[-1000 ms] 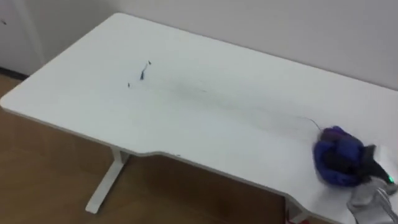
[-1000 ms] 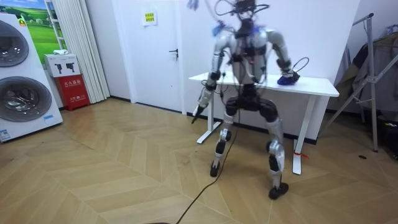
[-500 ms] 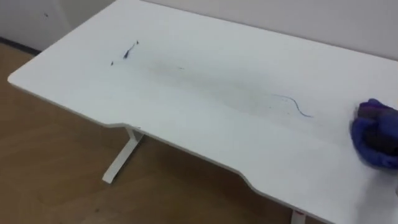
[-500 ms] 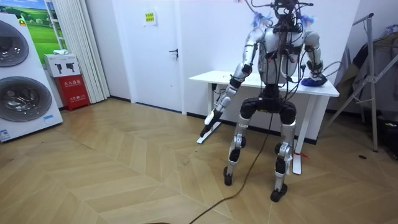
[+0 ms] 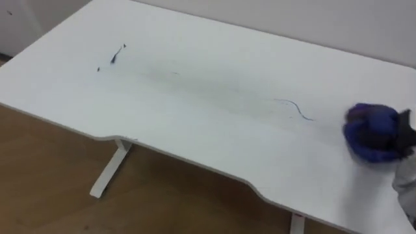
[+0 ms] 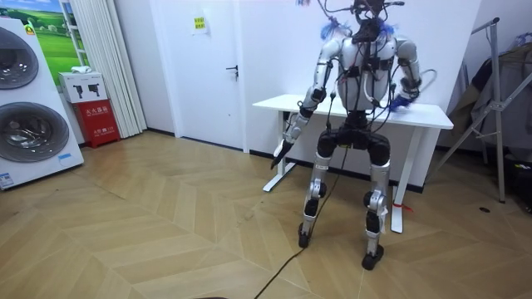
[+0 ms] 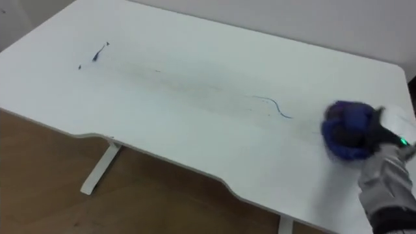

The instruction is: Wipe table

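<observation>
A white table (image 5: pixel 195 130) carries a dark ink mark (image 5: pixel 117 54) at its far left. A faint grey smear runs from there to a thin blue curved line (image 5: pixel 296 108) right of the middle. A crumpled blue cloth (image 5: pixel 372 132) rests on the tabletop a little right of that line. My right hand (image 7: pixel 385 134) is shut on the cloth (image 7: pixel 346 138) from the right side. In the room view I stand facing the table (image 6: pixel 432 116), and my left hand (image 6: pixel 281 151) hangs beside its left end, off the tabletop.
The table's front edge (image 5: pixel 195 162) curves inward at the middle, over a wooden floor and a white table leg (image 5: pixel 107 172). A wall runs behind the table. A washing machine (image 6: pixel 29 108) stands at the room view's left and a metal rack (image 6: pixel 499 100) at its right.
I have stepped along the table toward the room view's right, and the eye view shifted with me. The cloth, once at the blue line's end, now sits a little right of it.
</observation>
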`<state>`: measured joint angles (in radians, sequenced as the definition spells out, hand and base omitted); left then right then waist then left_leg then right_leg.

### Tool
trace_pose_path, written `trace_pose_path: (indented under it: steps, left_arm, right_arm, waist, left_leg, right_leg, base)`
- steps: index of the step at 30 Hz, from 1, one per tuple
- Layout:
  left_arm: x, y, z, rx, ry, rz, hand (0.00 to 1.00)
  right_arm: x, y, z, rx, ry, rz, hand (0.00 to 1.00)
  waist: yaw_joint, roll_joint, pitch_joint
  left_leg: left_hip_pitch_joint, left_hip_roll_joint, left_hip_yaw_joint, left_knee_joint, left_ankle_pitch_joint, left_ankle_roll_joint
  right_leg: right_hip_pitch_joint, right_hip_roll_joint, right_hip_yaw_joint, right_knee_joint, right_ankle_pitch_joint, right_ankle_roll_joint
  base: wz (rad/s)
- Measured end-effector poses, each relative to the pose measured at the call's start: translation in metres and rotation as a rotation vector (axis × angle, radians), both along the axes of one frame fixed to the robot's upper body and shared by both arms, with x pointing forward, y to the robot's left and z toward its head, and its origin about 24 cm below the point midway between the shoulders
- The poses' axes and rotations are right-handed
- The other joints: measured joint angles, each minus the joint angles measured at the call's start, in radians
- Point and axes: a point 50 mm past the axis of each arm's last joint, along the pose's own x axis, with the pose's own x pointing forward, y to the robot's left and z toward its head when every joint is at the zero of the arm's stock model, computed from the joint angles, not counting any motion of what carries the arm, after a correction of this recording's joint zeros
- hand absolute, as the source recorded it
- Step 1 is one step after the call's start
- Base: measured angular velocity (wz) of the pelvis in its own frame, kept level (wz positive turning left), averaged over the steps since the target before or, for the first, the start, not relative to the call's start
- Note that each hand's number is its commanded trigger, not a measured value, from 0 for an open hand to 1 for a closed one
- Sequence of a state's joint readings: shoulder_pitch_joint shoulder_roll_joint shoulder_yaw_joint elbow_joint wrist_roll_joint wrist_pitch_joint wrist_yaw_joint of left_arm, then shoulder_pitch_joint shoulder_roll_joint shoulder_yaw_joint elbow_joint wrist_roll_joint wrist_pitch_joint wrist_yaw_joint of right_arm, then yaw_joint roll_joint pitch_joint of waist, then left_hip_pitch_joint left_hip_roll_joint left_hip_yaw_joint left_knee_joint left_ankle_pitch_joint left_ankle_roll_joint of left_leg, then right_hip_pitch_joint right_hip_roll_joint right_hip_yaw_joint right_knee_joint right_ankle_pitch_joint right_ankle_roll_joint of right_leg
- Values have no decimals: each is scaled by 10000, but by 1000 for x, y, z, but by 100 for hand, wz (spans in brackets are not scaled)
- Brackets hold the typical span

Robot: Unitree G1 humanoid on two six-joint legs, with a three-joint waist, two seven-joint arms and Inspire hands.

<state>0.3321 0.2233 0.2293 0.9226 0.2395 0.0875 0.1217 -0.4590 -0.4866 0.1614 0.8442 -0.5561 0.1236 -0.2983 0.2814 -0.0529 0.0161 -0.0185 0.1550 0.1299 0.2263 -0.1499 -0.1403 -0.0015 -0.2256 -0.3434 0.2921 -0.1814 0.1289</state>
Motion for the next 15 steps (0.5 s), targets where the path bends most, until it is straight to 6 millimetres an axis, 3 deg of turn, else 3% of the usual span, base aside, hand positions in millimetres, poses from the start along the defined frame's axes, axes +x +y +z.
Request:
trace_pose_path:
  steps: [1,4,10,11,13,15]
  left_arm:
    - [-1,0,0,-25,48,27,0]
    - [-17,0,-1,-59,682,167,0]
    - [-38,-1,0,-265,1180,530,0]
    - [-37,-1,0,-275,1173,526,0]
    - [-31,-1,0,-275,977,456,0]
    - [-12,-1,-1,-289,439,283,0]
  right_arm:
    - [8,6,8,-76,-186,328,100]
    - [12,12,9,-418,-206,690,100]
    - [-16,5,-22,-1273,1250,853,100]
    - [-22,3,-28,-1053,1248,720,100]
    - [-23,2,-29,-1074,1321,718,100]
    - [-21,0,-28,-1125,1296,584,100]
  waist:
    - [319,-37,17]
    - [710,-121,-11]
    - [647,-60,-1]
    - [483,25,-39]
    - [442,109,-77]
    - [541,182,-50]
  left_leg:
    - [-114,-1,-77,-38,11,16]
    - [-193,-42,-415,-29,9,48]
    - [83,-104,-822,-104,8,50]
    - [110,-120,-940,-135,8,50]
    - [134,-122,-1010,-135,8,50]
    - [69,-119,-1003,-132,8,50]
  right_leg:
    - [-31,43,-46,-163,90,3]
    - [217,46,-464,-340,206,49]
    - [861,47,-854,-581,200,60]
    - [982,47,-1014,-575,200,60]
    - [1006,47,-1110,-572,200,60]
    - [940,47,-1197,-570,199,62]
  base:
    - [5]
    - [30]
    - [22]
    - [22]
    - [8]
    - [-4]
